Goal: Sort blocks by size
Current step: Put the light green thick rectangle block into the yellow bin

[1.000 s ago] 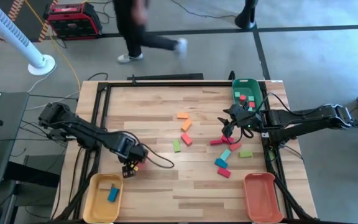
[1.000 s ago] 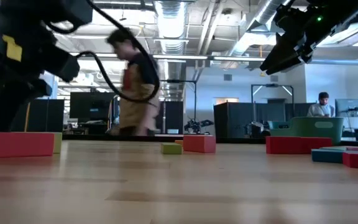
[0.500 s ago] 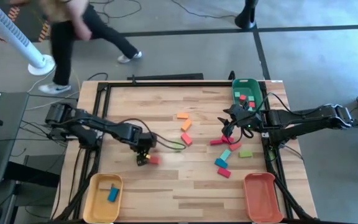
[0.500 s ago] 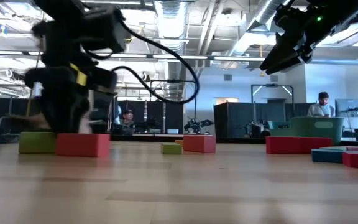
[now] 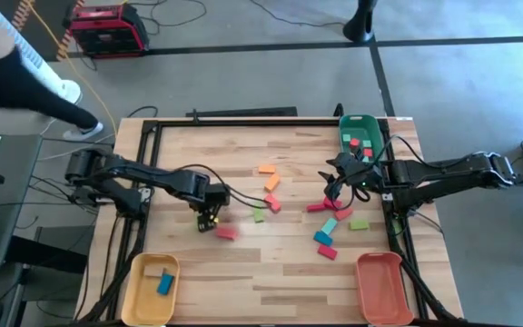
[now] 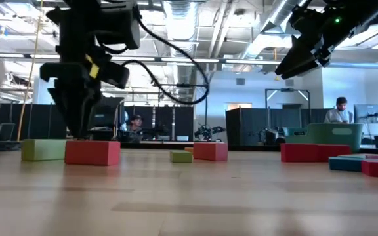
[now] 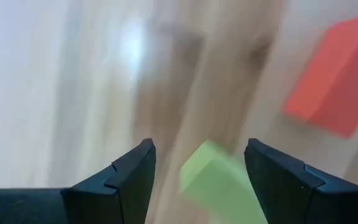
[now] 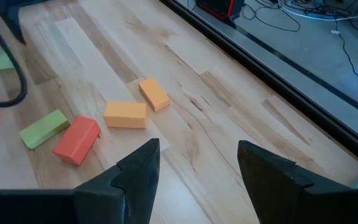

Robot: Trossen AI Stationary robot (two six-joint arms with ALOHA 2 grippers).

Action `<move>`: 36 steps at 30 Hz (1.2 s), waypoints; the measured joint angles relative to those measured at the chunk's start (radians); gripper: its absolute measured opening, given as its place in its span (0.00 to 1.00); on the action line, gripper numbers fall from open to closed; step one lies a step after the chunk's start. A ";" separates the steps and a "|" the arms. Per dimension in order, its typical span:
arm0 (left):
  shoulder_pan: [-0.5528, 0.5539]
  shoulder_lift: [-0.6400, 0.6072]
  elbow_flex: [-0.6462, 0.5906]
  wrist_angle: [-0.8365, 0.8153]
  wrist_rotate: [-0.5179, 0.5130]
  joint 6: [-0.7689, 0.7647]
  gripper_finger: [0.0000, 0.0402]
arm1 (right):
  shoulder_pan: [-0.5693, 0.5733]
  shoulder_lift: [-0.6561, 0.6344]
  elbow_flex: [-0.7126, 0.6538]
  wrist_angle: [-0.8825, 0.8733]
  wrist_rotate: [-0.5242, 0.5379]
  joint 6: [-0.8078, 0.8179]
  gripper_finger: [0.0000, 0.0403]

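Lighting's pretty even over my table [image 5: 198, 154], bright from above, and the wood only shows soft, short shadows under my arms. In the level view the ceiling lights [image 6: 176, 10] glare white and everything of mine in front of them goes to a dark silhouette; the near tabletop is a soft out-of-focus smear, while the far room is sharper. My left wrist picture is the worst: the wood is streaked with motion blur, there's a washed-out white patch of glare, and the green block [image 7: 219, 186] and red block [image 7: 340, 78] have fuzzy edges. My right wrist view is crisp and evenly lit. A person [image 5: 16, 77] at the far left edge is blurred.
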 joint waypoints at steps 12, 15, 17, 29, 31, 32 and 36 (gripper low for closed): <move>-0.029 -0.025 -0.031 -0.079 -0.035 -0.147 0.74 | 0.000 0.000 0.000 -0.002 0.000 -0.006 0.61; -0.029 -0.027 -0.060 -0.031 0.033 -0.184 0.80 | 0.000 0.000 0.000 -0.003 0.000 -0.008 0.61; -0.029 -0.025 -0.077 -0.012 0.045 -0.205 0.83 | 0.000 0.000 0.000 -0.008 0.000 -0.008 0.61; -0.027 -0.025 -0.133 -0.010 0.018 -0.265 0.85 | 0.001 0.000 0.000 -0.018 0.000 -0.008 0.61; -0.027 -0.025 -0.133 -0.010 0.009 -0.267 0.84 | 0.001 0.000 0.000 -0.018 0.000 -0.007 0.61; -0.027 -0.025 -0.133 -0.009 -0.001 -0.262 0.84 | 0.001 0.000 0.000 -0.018 0.000 -0.007 0.61; -0.027 -0.027 -0.124 -0.023 -0.100 -0.247 0.85 | 0.001 0.000 0.000 -0.018 0.000 -0.007 0.61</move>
